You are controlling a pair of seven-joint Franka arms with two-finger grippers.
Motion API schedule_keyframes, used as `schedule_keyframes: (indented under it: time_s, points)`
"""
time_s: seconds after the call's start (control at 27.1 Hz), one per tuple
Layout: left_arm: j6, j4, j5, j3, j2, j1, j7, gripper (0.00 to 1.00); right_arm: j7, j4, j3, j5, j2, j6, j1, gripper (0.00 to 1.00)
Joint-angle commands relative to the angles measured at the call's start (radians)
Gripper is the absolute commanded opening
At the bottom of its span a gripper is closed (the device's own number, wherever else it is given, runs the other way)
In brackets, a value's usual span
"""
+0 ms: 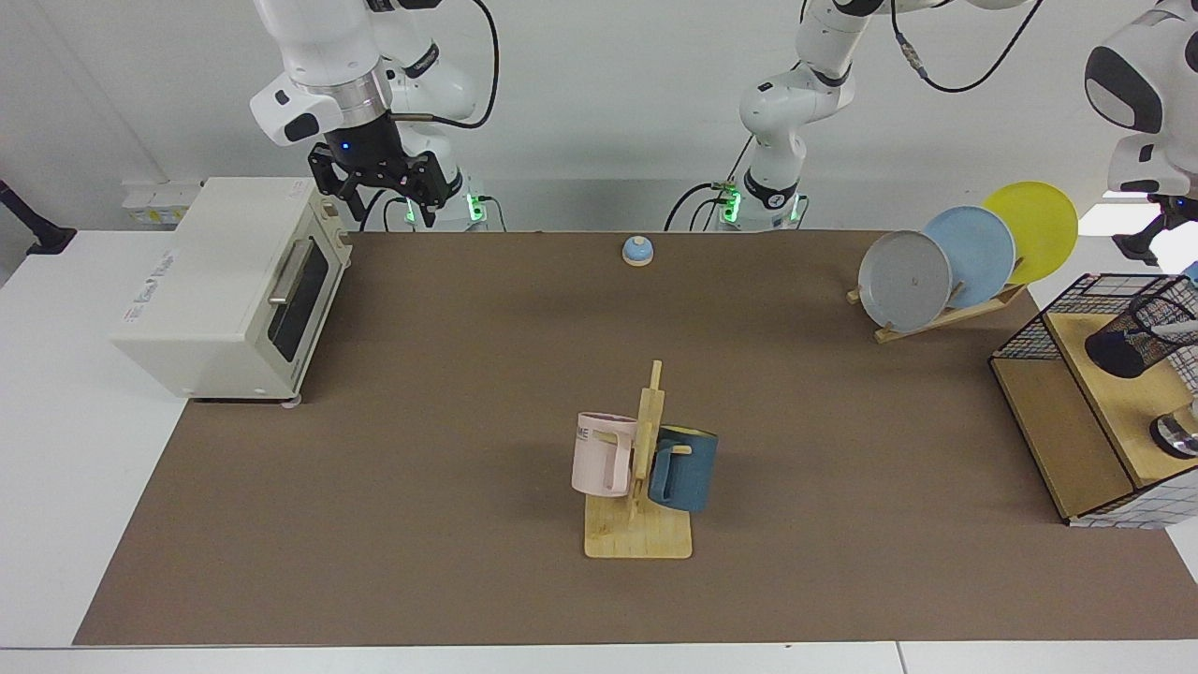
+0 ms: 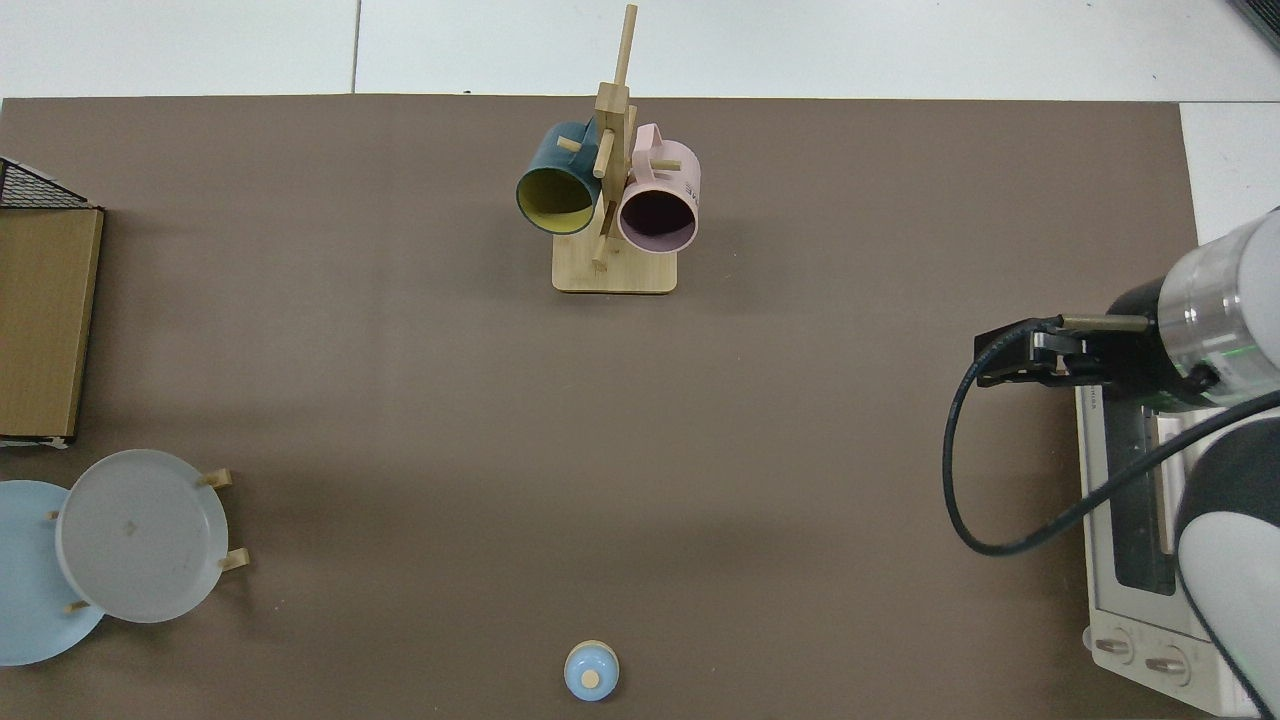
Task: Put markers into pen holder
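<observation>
Pink mug (image 1: 602, 465) on the wooden mug stand (image 1: 639, 538): dark capital letters "ME" legible on its side in the facing view, the rest of the word hidden. Toaster oven (image 1: 227, 285): a line of lettering runs along its top edge, too small to read.

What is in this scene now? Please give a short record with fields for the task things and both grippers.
pen holder: black mesh cup on the wooden shelf, at the facing view's right edge
marker: white barrel showing inside the pen holder
left gripper: above the pen holder, mostly cut off by the frame
right gripper: open, empty, raised beside the toaster oven
</observation>
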Motion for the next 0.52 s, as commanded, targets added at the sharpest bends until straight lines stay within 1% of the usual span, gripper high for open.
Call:
schedule_keyframes:
  time_s: [0.0, 0.07, 0.26, 0.48]
  points:
    - [-0.012, -0.007, -0.032, 0.002, -0.025, -0.001, -0.001, 0.99, -0.01, 0.072, 0.012, -0.004, 0.045, -0.033, -0.024, 1.0]
    - [-0.012, -0.007, -0.04, 0.002, -0.031, -0.001, -0.001, 0.99, -0.01, 0.086, 0.012, -0.004, 0.053, -0.033, -0.024, 1.0]
    - [-0.026, -0.007, -0.052, 0.002, -0.039, -0.001, -0.005, 0.99, -0.021, 0.075, 0.012, -0.002, 0.048, 0.002, -0.034, 1.0]
    - [-0.026, -0.007, -0.06, 0.002, -0.056, -0.002, -0.008, 0.99, -0.012, 0.063, 0.012, 0.008, 0.042, 0.018, -0.05, 1.0]
